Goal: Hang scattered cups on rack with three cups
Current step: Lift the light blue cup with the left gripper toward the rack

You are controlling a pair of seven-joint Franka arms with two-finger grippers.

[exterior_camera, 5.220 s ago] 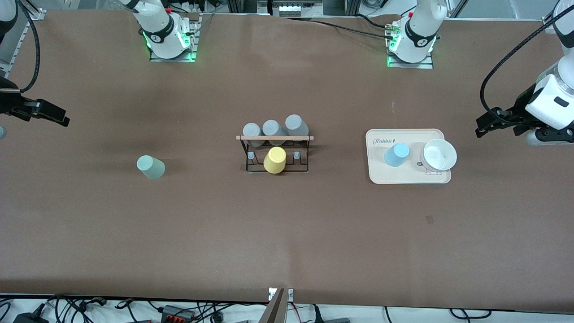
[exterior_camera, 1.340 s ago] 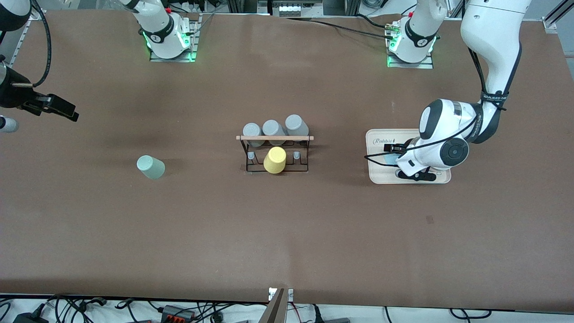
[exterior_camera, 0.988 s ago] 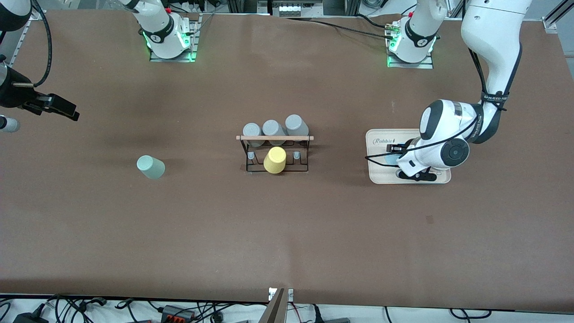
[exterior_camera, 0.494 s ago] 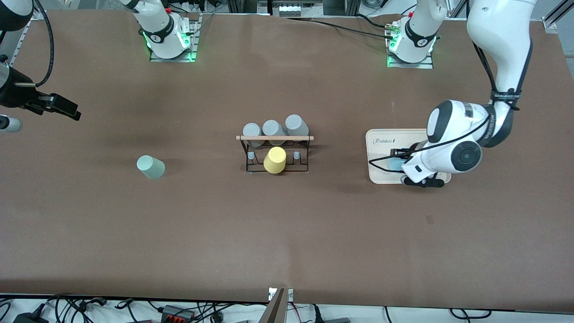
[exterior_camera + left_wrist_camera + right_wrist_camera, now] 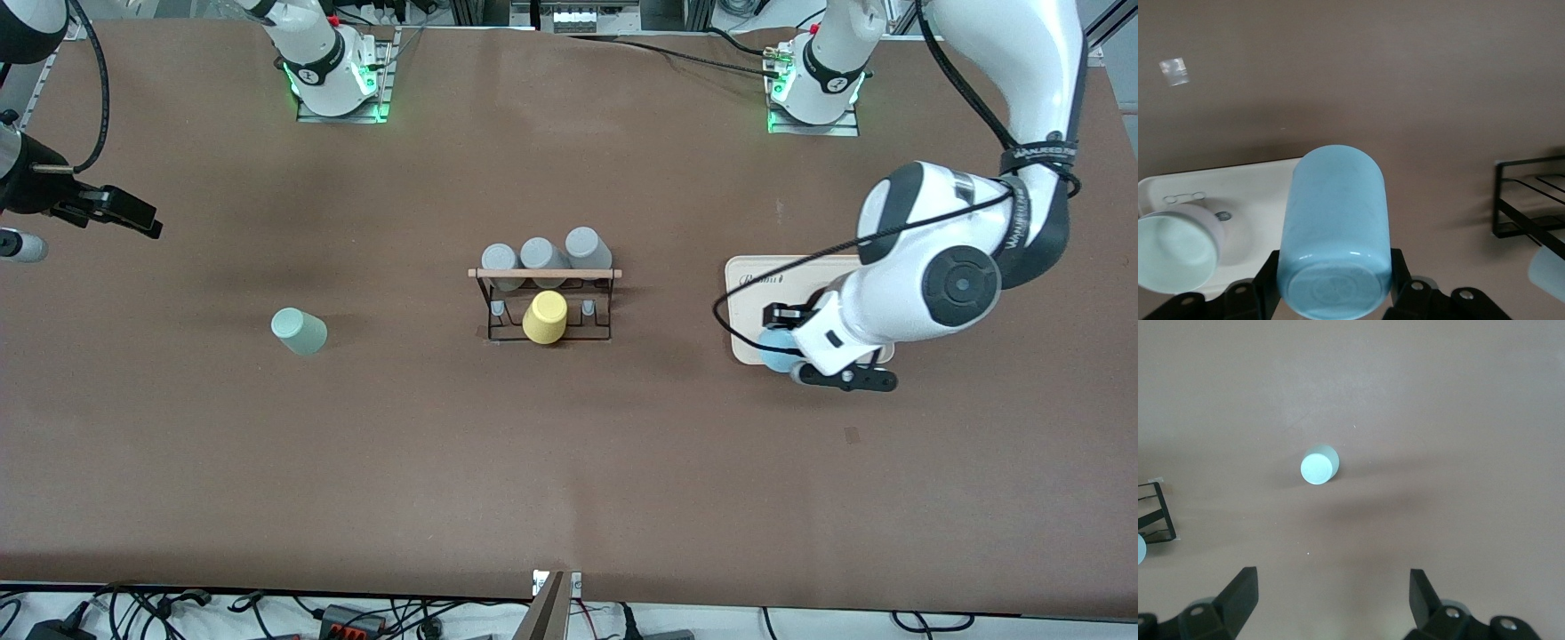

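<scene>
My left gripper (image 5: 794,348) pinches the blue cup (image 5: 1336,230) over the tray (image 5: 749,267) edge. My right gripper (image 5: 1331,600), spread, waits above the green cup (image 5: 299,331).

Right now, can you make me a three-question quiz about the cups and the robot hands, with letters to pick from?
1. Where is the mint green cup?
A. On the tray
B. On the bare table, toward the right arm's end
C. On the rack

2. How many grey cups sit on the rack?
A. One
B. Three
C. Five

3. What is the left gripper doing?
A. Holding the blue cup
B. Holding the yellow cup
C. Holding nothing

Answers:
1. B, it stands alone on the brown table, below the open right gripper.
2. B, three grey cups line up by the wooden rod.
3. A, its fingers press both sides of the blue cup, above the tray.
</scene>
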